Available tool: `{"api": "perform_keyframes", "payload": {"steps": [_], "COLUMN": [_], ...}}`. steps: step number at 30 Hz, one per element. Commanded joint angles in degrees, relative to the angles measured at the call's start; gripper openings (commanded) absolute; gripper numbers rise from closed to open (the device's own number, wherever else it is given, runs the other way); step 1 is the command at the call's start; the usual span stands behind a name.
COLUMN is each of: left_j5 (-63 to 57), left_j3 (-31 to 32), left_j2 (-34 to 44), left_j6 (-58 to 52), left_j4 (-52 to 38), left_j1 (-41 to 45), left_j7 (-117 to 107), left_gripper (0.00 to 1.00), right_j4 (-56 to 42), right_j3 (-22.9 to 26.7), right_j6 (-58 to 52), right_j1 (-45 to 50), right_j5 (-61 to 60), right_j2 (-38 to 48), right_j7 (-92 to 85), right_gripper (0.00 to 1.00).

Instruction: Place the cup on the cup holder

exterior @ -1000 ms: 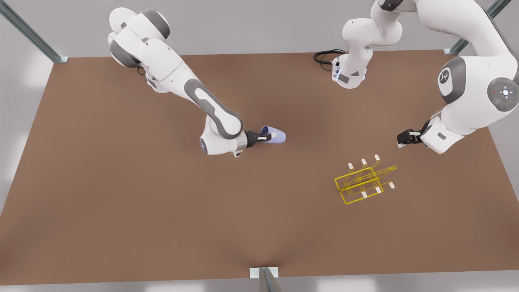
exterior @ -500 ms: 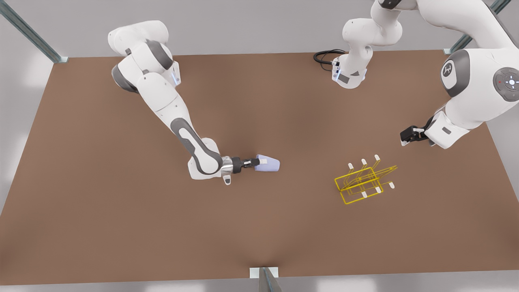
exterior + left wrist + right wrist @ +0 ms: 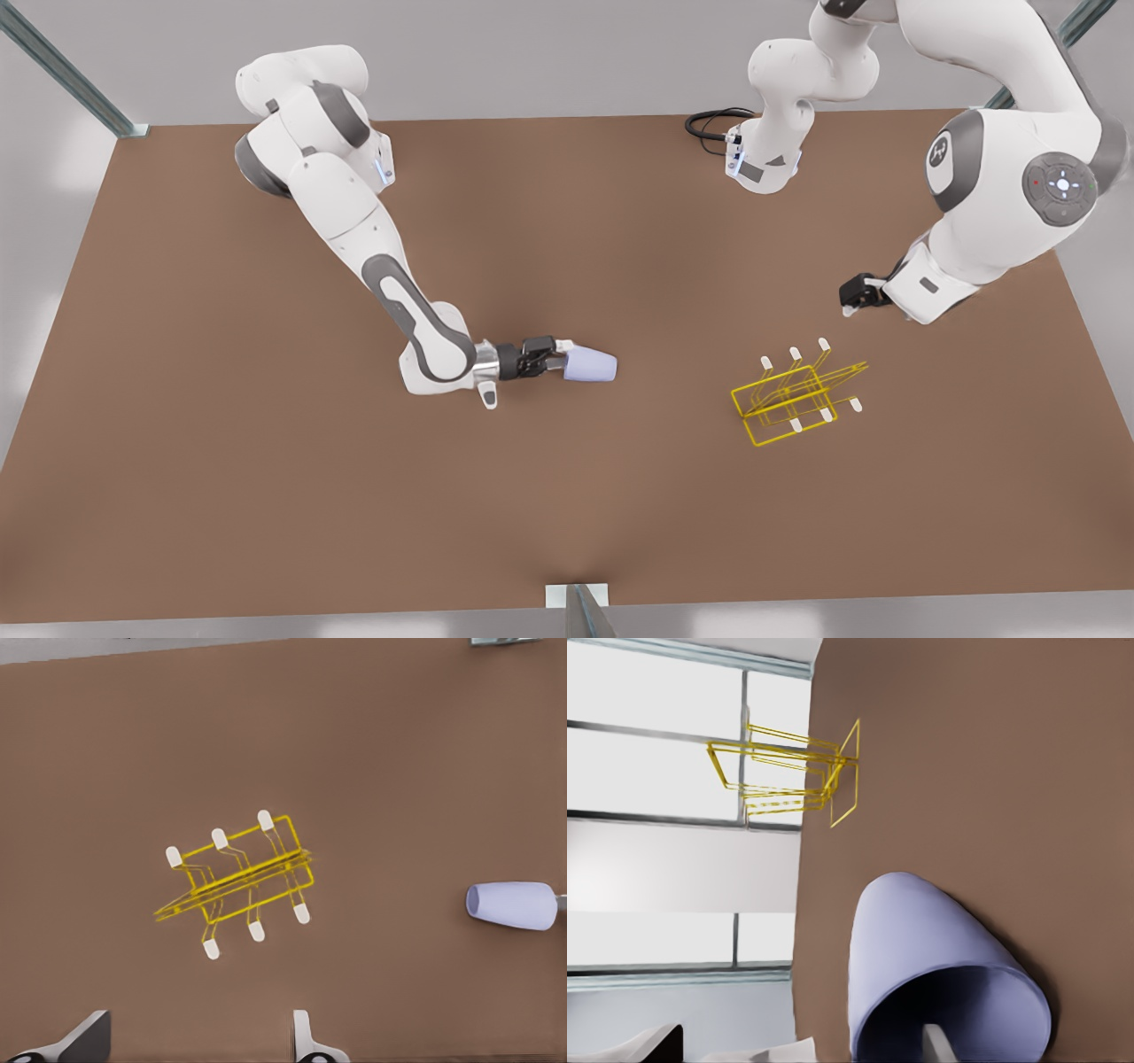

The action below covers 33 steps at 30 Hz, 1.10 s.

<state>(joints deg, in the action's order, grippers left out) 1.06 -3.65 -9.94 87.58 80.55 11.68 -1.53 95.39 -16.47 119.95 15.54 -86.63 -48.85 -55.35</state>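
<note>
Hidden, right gripper (image 3: 556, 363): one fingertip is covered by the cup's rim in the front view. In the right wrist view one finger (image 3: 935, 1041) sits inside the mouth, cut off by the frame edge.
Right gripper grip: open around the rim wall of the cup (image 3: 592, 365).
Cup position: on its side, mouth toward the gripper, closed end pointing to 3 o'clock in the front view. Whether it clears the table cannot be told.
Cup holder (image 3: 791, 390): stands on the table, well apart from the cup at roughly 3 o'clock of it.
Left gripper (image 3: 852, 292): at about 1 o'clock of the holder, fingers (image 3: 306, 1041) spread wide, nothing between them; only the tips show in the left wrist view.
Change: the left gripper has shifted toward 9 o'clock; the cup has barely moved; the holder is unmoved.
</note>
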Motion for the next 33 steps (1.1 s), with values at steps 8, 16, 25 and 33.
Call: {"api": "perform_keyframes", "payload": {"steps": [8,16,25,33], "left_j5": [0.96,1.32,4.13,1.23], "left_j3": [2.94,4.0,4.09,4.09], "left_j2": [-7.1,-18.09,-24.68,-28.82], "left_j6": [3.55,26.67,34.41,36.26], "left_j4": [-1.27,-1.19,-1.98,-2.5], "left_j1": [16.44,21.02,21.11,24.88], "left_j7": [-46.4,-127.21,-164.04,-163.45], "left_gripper": [1.0,1.0,1.0,1.0], "right_j4": [5.95,-10.13,-14.62,-17.61], "right_j3": [5.11,16.2,18.93,19.37], "right_j6": [-7.15,-41.54,-33.9,-33.29], "right_j1": [-7.02,-13.88,-13.26,-14.22], "right_j5": [20.09,87.07,87.95,87.6], "right_j2": [15.44,38.92,40.5,39.27], "right_j7": [2.33,43.57,52.28,52.28], "right_gripper": [1.0,1.0,1.0,1.0]}}
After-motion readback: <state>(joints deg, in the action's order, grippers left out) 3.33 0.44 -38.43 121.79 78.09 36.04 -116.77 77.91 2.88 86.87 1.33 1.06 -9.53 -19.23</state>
